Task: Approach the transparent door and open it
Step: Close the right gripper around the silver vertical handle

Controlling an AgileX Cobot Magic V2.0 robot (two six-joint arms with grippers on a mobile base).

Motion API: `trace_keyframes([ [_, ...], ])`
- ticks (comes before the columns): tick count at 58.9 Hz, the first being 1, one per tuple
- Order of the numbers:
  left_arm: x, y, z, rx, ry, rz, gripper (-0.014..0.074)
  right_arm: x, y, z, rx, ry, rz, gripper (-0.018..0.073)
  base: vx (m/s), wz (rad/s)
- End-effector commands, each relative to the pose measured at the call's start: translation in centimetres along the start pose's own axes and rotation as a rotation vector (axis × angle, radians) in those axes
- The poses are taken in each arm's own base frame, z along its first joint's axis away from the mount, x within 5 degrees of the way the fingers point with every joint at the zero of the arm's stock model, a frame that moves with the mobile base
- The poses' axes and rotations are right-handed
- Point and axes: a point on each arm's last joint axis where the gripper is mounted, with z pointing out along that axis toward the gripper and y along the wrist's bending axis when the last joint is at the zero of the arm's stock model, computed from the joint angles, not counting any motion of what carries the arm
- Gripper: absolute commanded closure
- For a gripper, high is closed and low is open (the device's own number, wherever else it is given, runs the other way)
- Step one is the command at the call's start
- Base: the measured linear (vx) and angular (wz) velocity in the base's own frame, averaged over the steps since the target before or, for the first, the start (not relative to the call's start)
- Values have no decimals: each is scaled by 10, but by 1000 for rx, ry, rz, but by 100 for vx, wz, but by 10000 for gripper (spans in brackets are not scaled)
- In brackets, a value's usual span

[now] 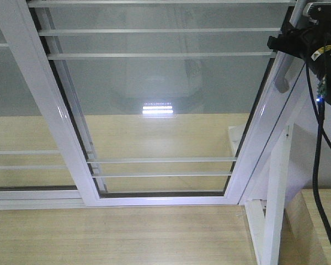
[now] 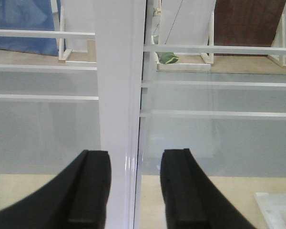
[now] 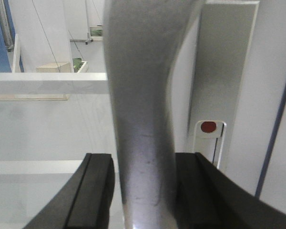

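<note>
Right tool (image 3: 144, 164) clenched on transparent door (image 1: 160, 88) handle (image 3: 140, 95), left tool (image 2: 135, 160) released, straddling frame (image 2: 117, 95)

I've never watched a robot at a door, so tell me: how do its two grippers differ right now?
The left gripper is open and holds nothing, while the right gripper looks shut on the silver-grey pull handle. The left one faces a white frame upright; the right one sits beside the lock plate with its red dot. Both have the same black fingers.

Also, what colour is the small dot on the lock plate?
The dot is red, shown best in the right wrist view.
</note>
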Motion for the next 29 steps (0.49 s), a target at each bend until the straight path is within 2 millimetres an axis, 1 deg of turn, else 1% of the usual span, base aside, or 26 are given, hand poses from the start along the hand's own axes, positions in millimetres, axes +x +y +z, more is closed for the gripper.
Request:
trace_keyframes([
  [1, -18, -1, -2, 2, -111, -12, 198, -35, 29, -6, -103, -132, -63, 215, 0, 0],
  [29, -18, -1, -2, 2, -111, -12, 198, -33, 69, -9, -198, -122, -68, 215, 0, 0],
])
